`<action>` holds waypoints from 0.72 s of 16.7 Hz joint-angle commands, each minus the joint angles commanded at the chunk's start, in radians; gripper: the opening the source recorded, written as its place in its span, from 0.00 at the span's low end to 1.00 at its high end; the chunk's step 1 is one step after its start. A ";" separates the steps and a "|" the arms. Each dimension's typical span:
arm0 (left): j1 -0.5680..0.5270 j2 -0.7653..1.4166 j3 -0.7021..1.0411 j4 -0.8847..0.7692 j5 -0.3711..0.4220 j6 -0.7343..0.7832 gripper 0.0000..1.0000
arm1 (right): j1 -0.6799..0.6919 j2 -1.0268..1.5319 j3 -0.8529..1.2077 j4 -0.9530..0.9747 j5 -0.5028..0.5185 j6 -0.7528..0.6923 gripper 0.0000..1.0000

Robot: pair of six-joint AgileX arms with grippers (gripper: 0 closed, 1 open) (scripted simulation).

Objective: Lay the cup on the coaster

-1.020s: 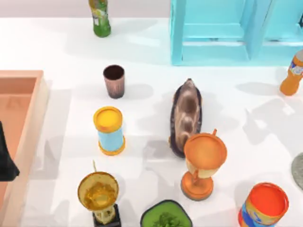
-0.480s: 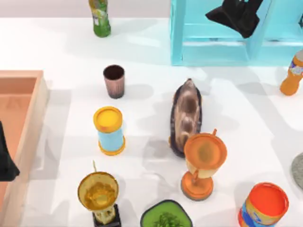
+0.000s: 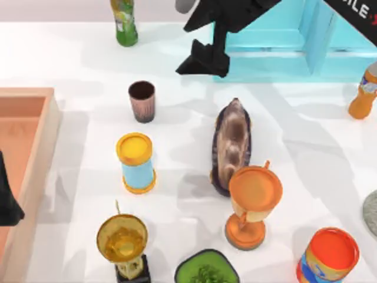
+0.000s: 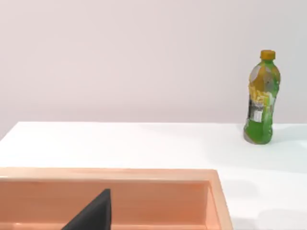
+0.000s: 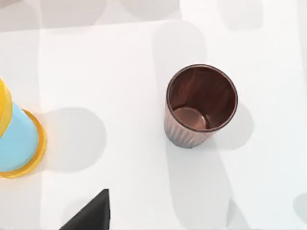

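Note:
The cup [image 3: 142, 101] stands upright on the white table at the back left of the middle, with streaky pinkish-brown sides and a dark inside. The right wrist view looks down into the cup [image 5: 200, 108], with one dark fingertip [image 5: 91, 215] low in the picture. My right gripper [image 3: 203, 62] hangs open above the table, behind and to the right of the cup and apart from it. A sliver of the grey coaster [image 3: 371, 213] lies at the right edge. My left gripper [image 3: 7, 206] is parked open over the wooden tray at the far left.
A yellow-topped blue cylinder [image 3: 136, 163], a gold trophy [image 3: 123, 244], a green-filled bowl [image 3: 206, 268], an orange trophy [image 3: 252, 203], a brown oblong object [image 3: 231, 144] and an orange can [image 3: 328, 256] stand about. Blue shelf [image 3: 283, 41], green bottle [image 3: 125, 22], orange bottle [image 3: 364, 91], tray [image 3: 35, 171].
My right arm has come in from the back right and swept left. Its gripper now hangs close to the cup. The left arm and all objects have stayed put.

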 joint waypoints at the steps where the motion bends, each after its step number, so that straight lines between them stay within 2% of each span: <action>1: 0.000 0.000 0.000 0.000 0.000 0.000 1.00 | 0.010 0.060 0.060 -0.026 -0.013 -0.020 1.00; 5: 0.000 0.000 0.000 0.000 0.000 0.000 1.00 | 0.032 0.206 0.205 -0.089 -0.043 -0.070 1.00; 12: 0.000 0.000 0.000 0.000 0.000 0.000 1.00 | 0.029 0.224 0.216 -0.091 -0.044 -0.072 1.00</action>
